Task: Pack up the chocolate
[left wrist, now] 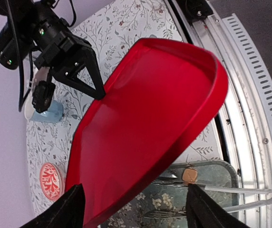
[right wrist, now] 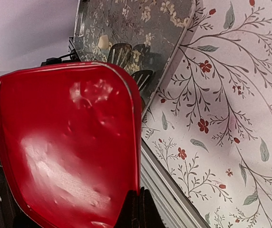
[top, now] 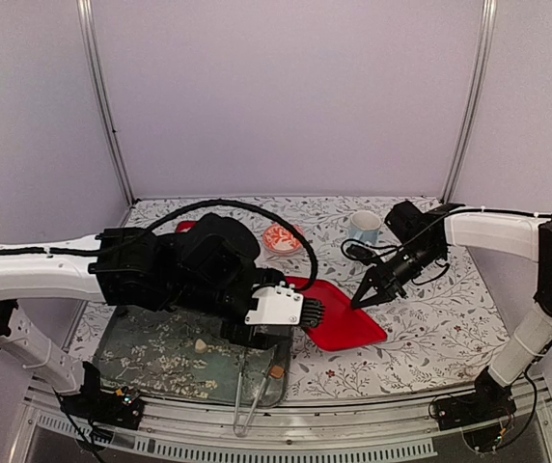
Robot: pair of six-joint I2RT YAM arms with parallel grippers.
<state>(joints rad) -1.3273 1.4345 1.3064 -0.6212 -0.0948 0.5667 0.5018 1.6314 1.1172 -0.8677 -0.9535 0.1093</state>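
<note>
A caramel-brown chocolate (top: 276, 370) and a cream-white chocolate (top: 200, 344) lie in a grey-green floral tin (top: 151, 362) at the front left. The caramel piece also shows in the left wrist view (left wrist: 189, 175), and the white one in the right wrist view (right wrist: 103, 42). My right gripper (top: 358, 301) is shut on the rim of a red tray (top: 348, 328), which it holds tilted over the cloth right of the tin. No chocolate shows on the tray (left wrist: 150, 109). My left gripper (top: 313, 313) is open, its fingers (left wrist: 74, 209) wide apart at the tray's edge.
A red-and-white patterned bowl (top: 283, 237) and a pale blue cup (top: 364, 227) stand at the back of the floral tablecloth. A wire handle (top: 247, 405) sticks out from the tin toward the table's front rail (top: 353, 424).
</note>
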